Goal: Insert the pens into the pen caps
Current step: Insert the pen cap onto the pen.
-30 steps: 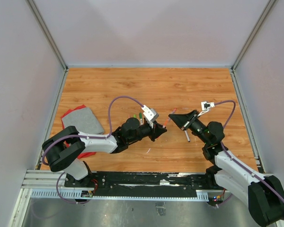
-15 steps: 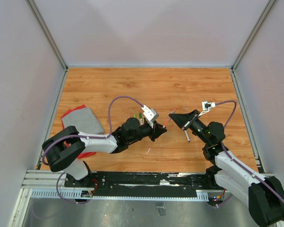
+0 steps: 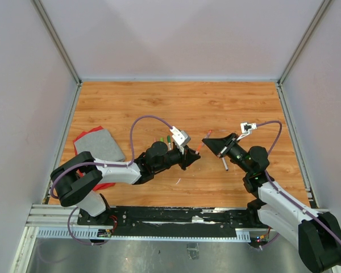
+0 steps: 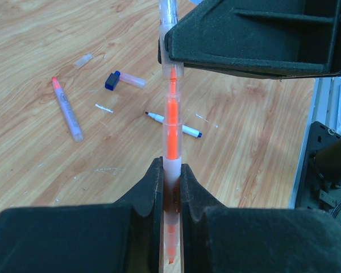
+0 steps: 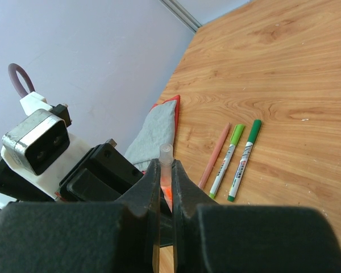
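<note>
Now left fingers (image 4: 170, 168) pinch the pen (image 4: 171, 131), right fingers (image 5: 165, 168) pinch the cap (image 5: 166, 152) over its tip: keep the 2 coaxial and press straight together until seated.

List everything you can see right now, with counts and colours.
orange pen: one, orange, mid-air between arms
clear cap: one, clear, over that pen's tip
grouped pens: three; pink, light green, dark green; near cloth
red-tipped pen: one, pale, on table
thin pen: one, white, dark-tipped, on table
loose caps: two, clear and blue-ended, on table
cloth: one, grey over red, left side
left gripper: black, shut on orange pen
right gripper: black, shut on clear cap
</note>
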Robot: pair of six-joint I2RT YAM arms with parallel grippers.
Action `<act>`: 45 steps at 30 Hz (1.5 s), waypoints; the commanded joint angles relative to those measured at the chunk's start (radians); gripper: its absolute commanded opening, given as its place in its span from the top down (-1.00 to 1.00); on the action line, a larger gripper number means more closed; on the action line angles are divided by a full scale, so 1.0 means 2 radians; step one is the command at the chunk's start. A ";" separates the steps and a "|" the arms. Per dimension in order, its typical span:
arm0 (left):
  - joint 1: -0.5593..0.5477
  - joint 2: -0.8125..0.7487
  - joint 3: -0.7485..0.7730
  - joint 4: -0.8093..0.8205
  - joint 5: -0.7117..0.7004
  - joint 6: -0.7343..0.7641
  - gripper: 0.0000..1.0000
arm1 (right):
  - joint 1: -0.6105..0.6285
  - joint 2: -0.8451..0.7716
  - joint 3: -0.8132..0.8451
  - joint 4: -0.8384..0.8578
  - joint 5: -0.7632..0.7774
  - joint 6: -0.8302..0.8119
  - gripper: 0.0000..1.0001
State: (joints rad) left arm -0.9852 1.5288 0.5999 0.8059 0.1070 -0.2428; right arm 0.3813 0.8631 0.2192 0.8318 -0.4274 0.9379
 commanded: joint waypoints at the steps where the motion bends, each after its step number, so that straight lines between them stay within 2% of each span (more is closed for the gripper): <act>1: -0.004 0.004 0.014 0.014 -0.001 0.009 0.99 | 0.004 -0.001 0.004 0.000 -0.013 -0.015 0.99; 19: -0.004 0.002 0.014 0.014 -0.005 0.002 0.99 | 0.060 0.005 -0.014 -0.009 0.029 -0.096 0.99; 30: -0.004 -0.001 0.008 0.022 -0.009 -0.004 0.99 | 0.096 0.031 -0.043 0.028 0.067 -0.110 0.97; 35: -0.004 -0.002 0.008 0.021 -0.011 -0.002 0.99 | 0.099 0.034 -0.042 0.037 0.065 -0.108 0.74; 38: -0.003 -0.003 0.008 0.021 -0.013 -0.001 0.99 | 0.099 0.021 -0.037 0.025 0.060 -0.110 0.52; 42: -0.004 -0.004 0.007 0.021 -0.012 -0.001 0.99 | 0.099 -0.032 -0.035 -0.032 0.087 -0.117 0.14; 45: -0.004 -0.004 0.008 0.020 -0.013 -0.001 0.99 | 0.099 -0.088 -0.031 -0.099 0.129 -0.120 -0.06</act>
State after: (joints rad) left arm -0.9852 1.5307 0.5983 0.7925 0.0875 -0.2516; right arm 0.5625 0.8005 0.1520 0.7719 -0.2573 0.7235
